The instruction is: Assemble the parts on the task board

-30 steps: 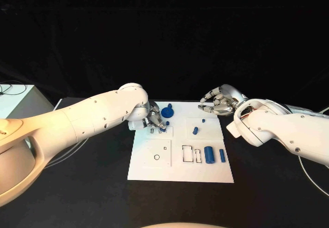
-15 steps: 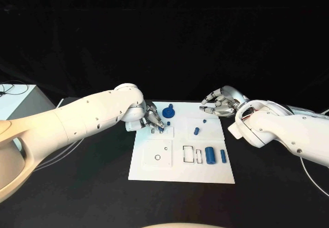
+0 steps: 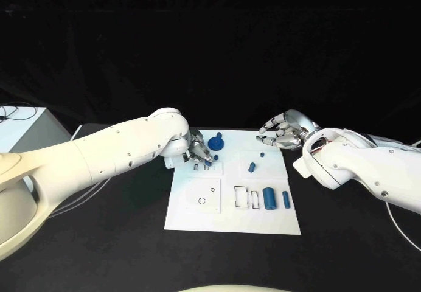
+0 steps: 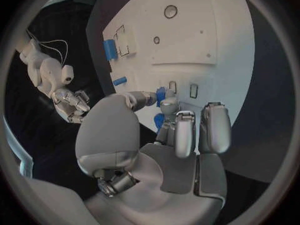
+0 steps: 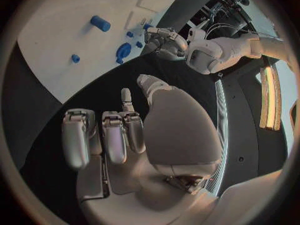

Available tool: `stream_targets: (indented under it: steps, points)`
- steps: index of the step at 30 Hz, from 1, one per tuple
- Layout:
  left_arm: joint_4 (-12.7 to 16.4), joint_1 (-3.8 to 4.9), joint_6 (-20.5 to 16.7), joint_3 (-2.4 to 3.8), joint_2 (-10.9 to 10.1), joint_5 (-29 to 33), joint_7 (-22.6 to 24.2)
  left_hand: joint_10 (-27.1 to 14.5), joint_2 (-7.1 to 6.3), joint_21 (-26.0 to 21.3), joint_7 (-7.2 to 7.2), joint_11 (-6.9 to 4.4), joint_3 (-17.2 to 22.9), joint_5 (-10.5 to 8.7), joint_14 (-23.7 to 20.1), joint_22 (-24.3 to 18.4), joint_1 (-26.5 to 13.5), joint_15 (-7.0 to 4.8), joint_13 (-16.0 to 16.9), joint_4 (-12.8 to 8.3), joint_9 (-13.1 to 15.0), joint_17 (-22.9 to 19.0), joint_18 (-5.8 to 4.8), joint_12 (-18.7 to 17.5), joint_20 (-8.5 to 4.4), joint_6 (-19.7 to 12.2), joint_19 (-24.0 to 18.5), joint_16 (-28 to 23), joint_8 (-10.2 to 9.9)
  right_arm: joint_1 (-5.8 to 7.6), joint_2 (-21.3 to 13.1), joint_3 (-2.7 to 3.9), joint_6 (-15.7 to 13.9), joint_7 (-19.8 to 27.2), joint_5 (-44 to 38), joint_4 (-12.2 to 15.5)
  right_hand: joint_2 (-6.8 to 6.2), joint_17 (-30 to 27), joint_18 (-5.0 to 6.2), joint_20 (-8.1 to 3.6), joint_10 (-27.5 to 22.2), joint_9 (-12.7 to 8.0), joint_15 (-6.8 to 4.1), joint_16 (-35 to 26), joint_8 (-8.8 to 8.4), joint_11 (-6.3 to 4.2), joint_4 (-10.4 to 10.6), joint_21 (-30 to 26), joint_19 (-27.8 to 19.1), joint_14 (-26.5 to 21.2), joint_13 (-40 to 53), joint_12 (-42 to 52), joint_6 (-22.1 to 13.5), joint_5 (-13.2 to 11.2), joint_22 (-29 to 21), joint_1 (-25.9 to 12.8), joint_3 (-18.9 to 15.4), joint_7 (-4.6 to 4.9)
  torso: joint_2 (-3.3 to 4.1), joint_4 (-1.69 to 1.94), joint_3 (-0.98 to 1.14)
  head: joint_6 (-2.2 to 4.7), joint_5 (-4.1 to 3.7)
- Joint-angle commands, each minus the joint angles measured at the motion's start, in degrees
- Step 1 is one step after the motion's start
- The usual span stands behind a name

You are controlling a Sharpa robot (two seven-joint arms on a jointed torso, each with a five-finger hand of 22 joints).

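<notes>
A: Start at the left hand (image 3: 194,153). What are its fingers doing?

B: In the left wrist view the fingertips (image 4: 167,106) pinch a small blue part (image 4: 160,95), held just over the far-left corner of the task board (image 3: 263,222). A second blue piece (image 4: 159,119) sits right under the fingers, touching or nearly so; I cannot tell which.

A: And what does the next move hinge on?

B: My judgement: seating that part in one of the small rectangular slots (image 4: 193,90) lying just beyond the fingertips. In the head view, the slots are at about six o'clock from the hand, very near. The part's long axis is hidden by the fingers, so I cannot say whether it lines up with the slot.

A: The right hand (image 3: 279,133)?

B: Curled in, holding nothing that I can see, hovering off the board's far-right corner. The left hand is clearly the nearer one.

A: Further out?

B: A blue disc-like part (image 3: 216,144) at one o'clock from the left hand, small pegs (image 3: 251,166) mid-board, and two cylinders lying on their sides towards four o'clock, beside outlined rectangular recesses (image 3: 240,195).
</notes>
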Motion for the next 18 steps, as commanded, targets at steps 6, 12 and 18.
stream_targets:
  steps: [6,12,18]
  points:
    - [0.53,-0.15,-0.59,-0.18,0.27,-4.36,0.31,0.37,0.00,0.33,-1.43,0.03,9.42,0.25,6.06,0.21,-0.35,-0.40,-0.39,-9.79,15.03,15.10,-0.56,0.16,0.08,1.77,0.44,0.19,0.13,-0.04,-0.06,0.03,0.70,0.33,-0.54,0.11,0.00,13.60,0.31,0.05,3.58,0.05,0.20,-0.24,0.26,0.20,0.03,-0.23,3.83,5.61,13.22,-0.24,-0.56,0.18,10.43,-0.36,-0.10,-0.03,0.03,0.05,0.02,-0.29,-0.08]
    - [1.01,-0.17,0.61,-0.30,0.14,-5.58,0.22,0.38,-0.03,0.38,-1.43,0.02,9.44,0.27,6.06,0.35,-0.34,-0.40,-0.37,-9.84,15.04,15.10,-0.59,0.17,0.07,1.78,0.51,0.19,0.13,-0.04,-0.12,0.03,0.71,0.32,-0.54,0.15,0.00,13.60,0.31,0.05,3.58,0.11,0.20,-0.24,0.30,0.20,0.05,-0.27,3.81,5.61,13.22,-0.24,-0.57,0.29,10.41,-0.42,-0.11,-0.03,0.01,0.07,0.00,-0.51,-0.08]
    - [1.49,-0.18,1.84,-0.39,-0.07,-6.30,-0.01,0.26,-0.03,0.36,-1.45,-0.01,9.54,0.35,6.06,0.29,-0.32,-0.44,-0.66,-9.98,15.06,15.10,-0.58,0.00,0.07,1.83,0.49,0.19,0.11,-0.04,-0.14,0.03,0.76,0.33,-0.54,0.13,0.00,13.60,0.31,0.05,3.58,0.11,0.20,-0.24,0.30,0.20,0.05,-0.27,3.81,5.61,13.22,-0.24,-0.57,0.29,10.41,-0.42,-0.11,-0.03,-0.02,0.09,-0.01,-0.58,-0.03]
